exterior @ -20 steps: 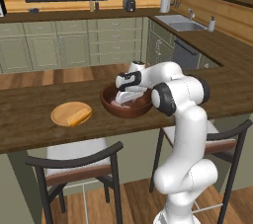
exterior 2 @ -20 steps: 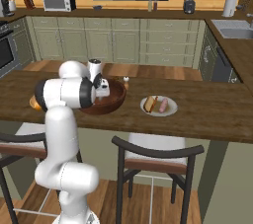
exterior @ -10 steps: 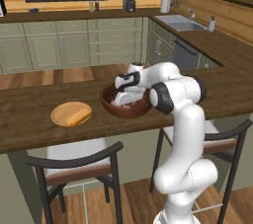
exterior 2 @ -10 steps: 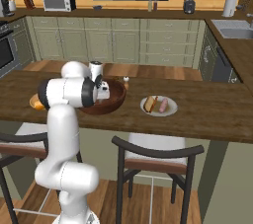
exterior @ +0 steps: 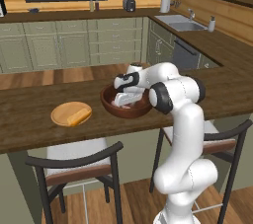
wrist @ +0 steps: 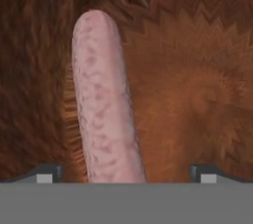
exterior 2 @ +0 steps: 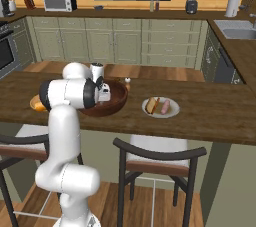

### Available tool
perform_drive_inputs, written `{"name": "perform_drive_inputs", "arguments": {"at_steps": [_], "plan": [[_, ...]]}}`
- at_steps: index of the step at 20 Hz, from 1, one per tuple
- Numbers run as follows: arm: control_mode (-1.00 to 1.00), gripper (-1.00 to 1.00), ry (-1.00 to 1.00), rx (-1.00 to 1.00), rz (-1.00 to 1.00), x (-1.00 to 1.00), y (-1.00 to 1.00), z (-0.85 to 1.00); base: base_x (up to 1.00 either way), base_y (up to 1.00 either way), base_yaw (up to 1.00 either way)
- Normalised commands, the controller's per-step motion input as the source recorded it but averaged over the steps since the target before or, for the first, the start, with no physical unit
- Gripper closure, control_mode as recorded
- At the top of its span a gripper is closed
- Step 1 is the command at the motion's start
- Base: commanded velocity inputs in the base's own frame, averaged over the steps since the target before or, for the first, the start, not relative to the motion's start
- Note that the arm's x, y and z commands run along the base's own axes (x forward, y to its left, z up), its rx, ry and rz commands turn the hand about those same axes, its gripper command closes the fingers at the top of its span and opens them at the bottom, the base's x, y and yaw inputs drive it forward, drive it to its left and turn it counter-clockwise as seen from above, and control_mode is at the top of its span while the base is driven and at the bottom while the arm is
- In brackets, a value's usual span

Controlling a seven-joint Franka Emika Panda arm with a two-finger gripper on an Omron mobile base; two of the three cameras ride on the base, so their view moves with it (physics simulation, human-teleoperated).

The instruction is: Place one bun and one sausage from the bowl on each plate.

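The gripper (wrist: 123, 173) is down inside the dark wooden bowl (exterior: 111, 107) at mid-frame of the left base view, jaws spread wide with nothing in them, and a pale pink sausage (wrist: 101, 99) lies between them on the bowl's floor. The tan plate (exterior: 62, 112) at left holds a bun (exterior: 79, 117). In the right base view, the grey-white plate (exterior 2: 172, 113) right of centre on the table (exterior 2: 210, 116) already has a bun and a sausage.

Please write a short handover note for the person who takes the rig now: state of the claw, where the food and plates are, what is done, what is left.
Claw: open, down inside the dark wooden bowl, one fingertip on each side of the sausage, not closed.
Grey-white plate: has a bun and a sausage, done.
Light wooden plate: has a bun, no sausage yet.
Left: grip the bowl's sausage and put it on the wooden plate.
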Motion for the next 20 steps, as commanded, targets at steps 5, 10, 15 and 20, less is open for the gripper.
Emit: {"name": "perform_drive_inputs", "arguments": {"at_steps": [5, 10, 15, 20], "plan": [[-1.00, -1.00, 0.00, 0.00, 0.00, 0.00, 0.05, -0.07, 0.00, 0.00, 0.00], [-1.00, -1.00, 0.00, 0.02, 0.05, 0.00, 0.14, -0.24, 0.00, 0.00, 0.00], [-1.00, -1.00, 0.00, 0.04, 0.04, 0.00, 0.01, -0.09, 0.00, 0.00, 0.00], [-1.00, -1.00, 0.00, 0.00, 0.00, 0.00, 0.00, 0.00, 0.00, 0.00, 0.00]]}}
